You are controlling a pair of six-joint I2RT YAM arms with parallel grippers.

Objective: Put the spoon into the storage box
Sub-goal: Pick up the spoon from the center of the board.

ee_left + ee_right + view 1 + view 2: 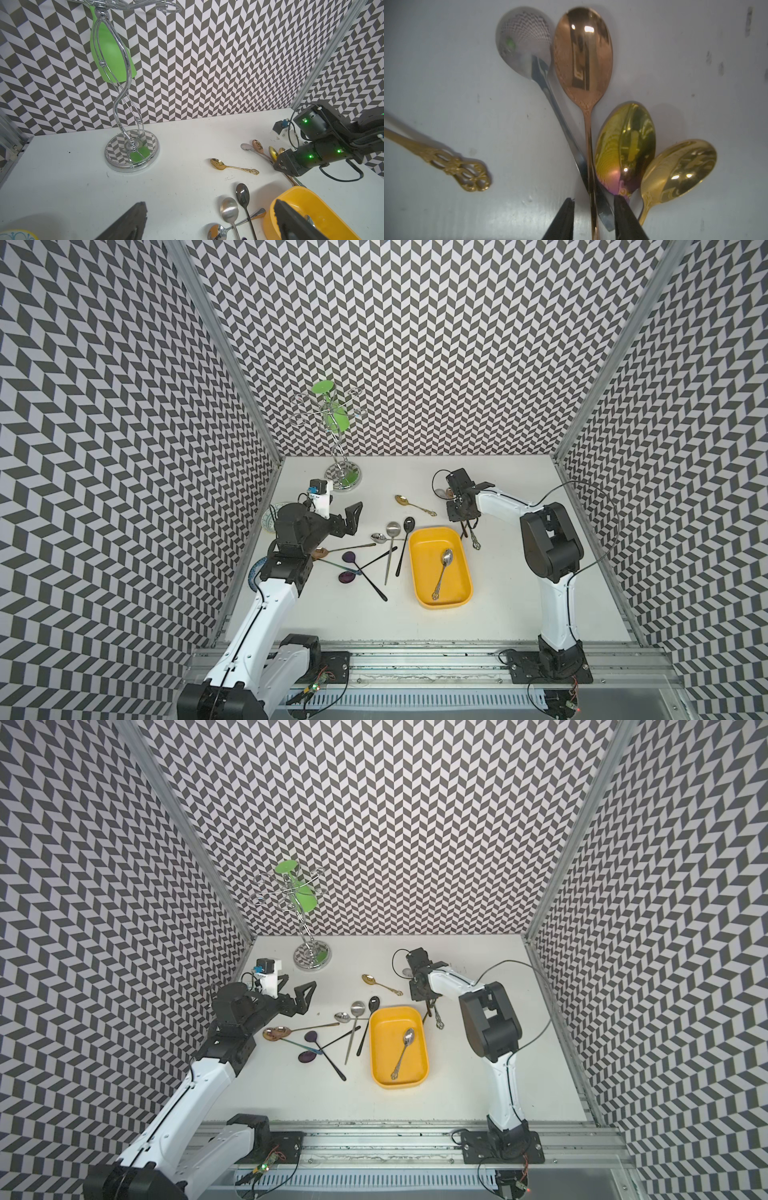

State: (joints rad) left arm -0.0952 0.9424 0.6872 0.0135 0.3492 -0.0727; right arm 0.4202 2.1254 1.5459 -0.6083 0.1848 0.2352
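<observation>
The yellow storage box (428, 576) (384, 1056) lies right of the table's middle, with one silver spoon (444, 568) (405, 1044) inside it. My right gripper (593, 199) (462, 526) points down behind the box, over several spoons lying side by side. Its jaws stand narrowly apart. They straddle the handles of a copper spoon (583, 52) and a silver spoon (525, 41), with a gap still showing beside one finger. My left gripper (209, 204) (341, 510) hangs wide open and empty above the table's left side.
Loose spoons (386, 547) lie crossed between the left arm and the box. A gold ornate spoon (413, 504) lies alone further back. A chrome glass rack (341, 477) holding a green glass stands at the back left. A patterned bowl (269, 517) sits by the left wall.
</observation>
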